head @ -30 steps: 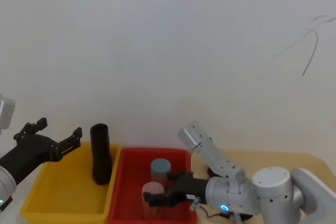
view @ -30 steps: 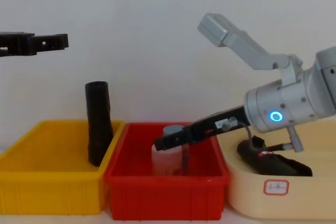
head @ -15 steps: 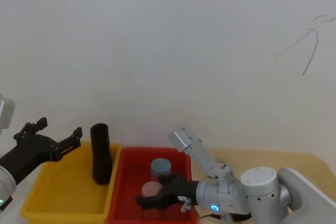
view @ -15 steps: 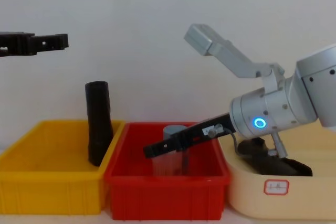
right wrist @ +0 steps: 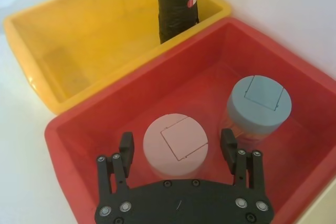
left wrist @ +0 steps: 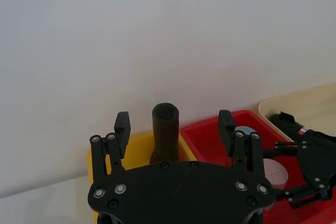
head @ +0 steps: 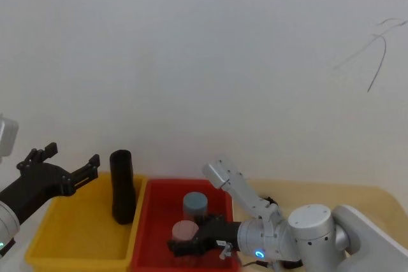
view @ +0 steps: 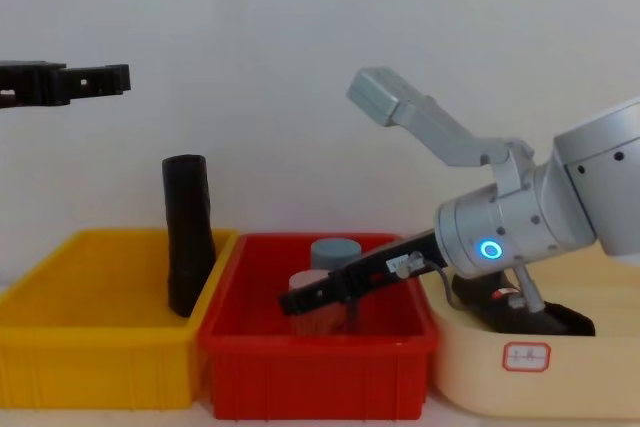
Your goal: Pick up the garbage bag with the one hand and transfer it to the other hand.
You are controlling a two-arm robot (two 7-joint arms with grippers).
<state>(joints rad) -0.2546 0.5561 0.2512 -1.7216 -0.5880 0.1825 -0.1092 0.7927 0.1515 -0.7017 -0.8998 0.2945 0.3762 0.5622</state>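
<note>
Black crinkled plastic garbage-bag roll (head: pixel 121 186), upright in the yellow plastic bin (head: pixel 76 254), is probably light, slippery and squashy; grip it mid-length. Left gripper (head: pixel 73 155) above the bin and right gripper (right wrist: pixel 176 139) beside it: jaws wide, empty.

The right hand (view: pixel 300 302) now sits lower and farther toward the left of the chest view than a second ago, its open fingers reaching down into the red bin (view: pixel 315 379) on either side of the pink-lidded jar (right wrist: pixel 176 144). Its arm's big joint with the blue ring (view: pixel 490 249) has slid left and down. In the head view that arm has dropped toward the lower centre.
</note>
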